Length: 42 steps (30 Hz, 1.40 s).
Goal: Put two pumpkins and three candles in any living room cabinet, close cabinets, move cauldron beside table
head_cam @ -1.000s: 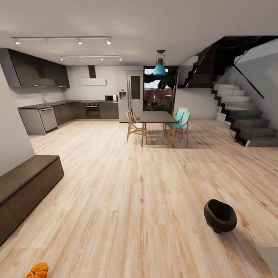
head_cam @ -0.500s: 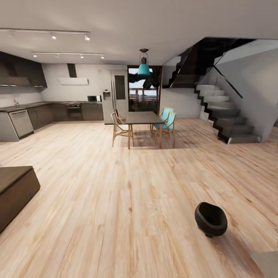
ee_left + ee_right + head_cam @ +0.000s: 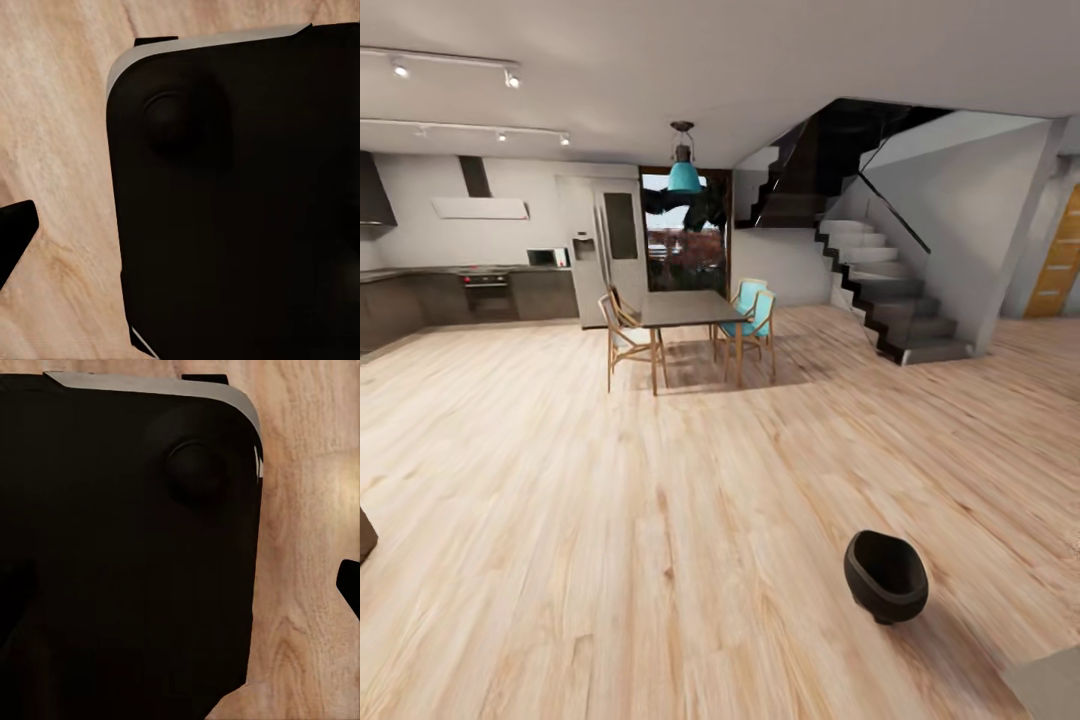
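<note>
The cauldron [image 3: 886, 577] lay tipped on the wood floor [image 3: 660, 520], near the pale bench [image 3: 1050, 685] corner. Whether either hand was spread or pressed together could not be told. Driving on risked the base knocking the cauldron away

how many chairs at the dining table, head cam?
4 visible: two wooden chairs on the dining table's left side, two teal chairs side by side on its right. The tabletop may hide more behind it.
</note>
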Tool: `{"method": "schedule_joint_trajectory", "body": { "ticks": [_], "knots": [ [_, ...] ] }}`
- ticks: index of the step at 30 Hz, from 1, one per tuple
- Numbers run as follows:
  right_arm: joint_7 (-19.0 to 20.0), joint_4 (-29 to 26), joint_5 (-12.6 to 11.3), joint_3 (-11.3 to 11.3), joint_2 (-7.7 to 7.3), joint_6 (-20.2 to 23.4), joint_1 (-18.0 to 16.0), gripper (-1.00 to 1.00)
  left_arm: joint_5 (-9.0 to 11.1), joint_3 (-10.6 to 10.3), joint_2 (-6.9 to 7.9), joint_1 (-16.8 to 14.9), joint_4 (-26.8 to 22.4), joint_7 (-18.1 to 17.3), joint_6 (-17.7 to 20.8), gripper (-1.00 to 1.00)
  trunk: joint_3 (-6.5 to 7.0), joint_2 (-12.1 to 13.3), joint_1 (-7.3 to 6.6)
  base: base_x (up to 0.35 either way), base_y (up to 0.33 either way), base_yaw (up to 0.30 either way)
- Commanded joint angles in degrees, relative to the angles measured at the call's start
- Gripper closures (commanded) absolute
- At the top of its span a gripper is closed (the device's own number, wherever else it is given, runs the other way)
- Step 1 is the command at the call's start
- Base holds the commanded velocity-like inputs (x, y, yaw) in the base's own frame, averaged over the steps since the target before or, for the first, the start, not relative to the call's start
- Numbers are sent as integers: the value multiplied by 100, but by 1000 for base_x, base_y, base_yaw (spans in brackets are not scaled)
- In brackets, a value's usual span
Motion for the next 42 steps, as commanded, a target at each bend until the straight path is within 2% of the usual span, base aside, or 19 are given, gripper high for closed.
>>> {"method": "schedule_joint_trajectory", "body": {
  "ticks": [1, 13, 19, 27, 31, 36, 42],
  "knots": [
    [3, 1, 3, -2, 0, -2, -5, -100, -15, -15, 3, 4, -10, -9, -7, -100, -5, -2, 4, 342, 166, -282],
    [-9, 1, -28, -51, 0, 11, -5, -100, -27, -23, 1, 4, -15, 8, -7, -100, -7, -2, 4, 340, 171, -281],
    [-6, 1, -240, -64, 0, -1, -5, -100, -17, -47, 1, 4, -16, 67, 3, -100, -39, -2, 4, 333, 189, -226],
    [-6, 1, -274, -55, 0, 1, -6, -100, 23, -46, 1, -65, -29, 71, 30, -100, -84, -2, 4, 329, 199, -226],
    [-8, 1, -276, -56, 0, -1, -3, -100, 71, -33, 5, -92, -241, 29, 69, -100, -97, -2, 4, 329, 198, -254],
    [-2, 9, -415, -224, 0, 81, -6, -100, 90, 0, 15, -116, -425, 17, 213, -100, -101, -2, 4, 322, 165, -266],
    [-15, 4, -472, -247, 37, -100, -6, -100, 99, 21, 7, -111, -379, 8, 154, -100, -104, -2, 4, 226, 152, -268]
  ]
}}
